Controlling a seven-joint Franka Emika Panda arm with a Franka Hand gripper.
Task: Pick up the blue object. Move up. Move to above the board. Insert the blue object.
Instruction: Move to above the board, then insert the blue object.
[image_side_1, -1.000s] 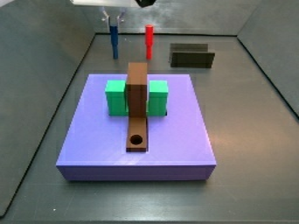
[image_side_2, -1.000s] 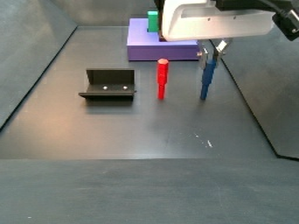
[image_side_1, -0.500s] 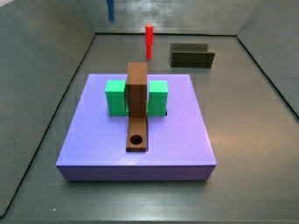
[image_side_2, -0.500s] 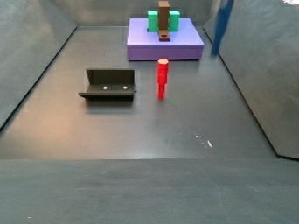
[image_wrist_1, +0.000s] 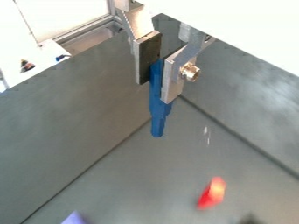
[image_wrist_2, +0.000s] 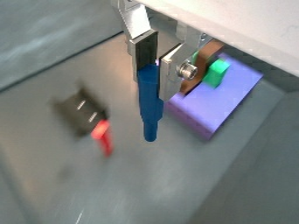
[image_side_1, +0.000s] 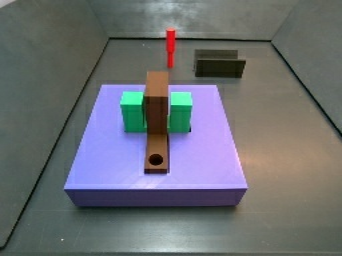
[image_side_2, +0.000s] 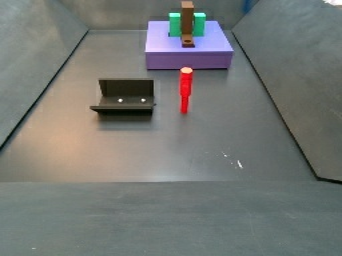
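My gripper (image_wrist_1: 159, 79) is shut on the blue object (image_wrist_1: 158, 109), a thin blue peg that hangs straight down from between the silver fingers, high above the floor. Both also show in a wrist view: the gripper (image_wrist_2: 158, 72) and the peg (image_wrist_2: 149, 105). Gripper and peg are out of both side views, but for the peg's tip at the top edge of one. The board (image_side_1: 158, 110) is a long brown plank on the purple slab (image_side_1: 201, 170), with a round hole (image_side_1: 156, 160) at its near end. It also shows in a side view (image_side_2: 189, 25).
The red peg (image_side_1: 170, 45) stands upright on the floor, seen also in a side view (image_side_2: 186, 90). The fixture (image_side_1: 219, 64) sits beside it, seen also in a side view (image_side_2: 123, 97). Green blocks (image_side_1: 132, 112) flank the board. Grey walls enclose the floor.
The gripper has lifted the blue peg from beside the red peg, straight up and almost out of both side views. The red peg has not moved.
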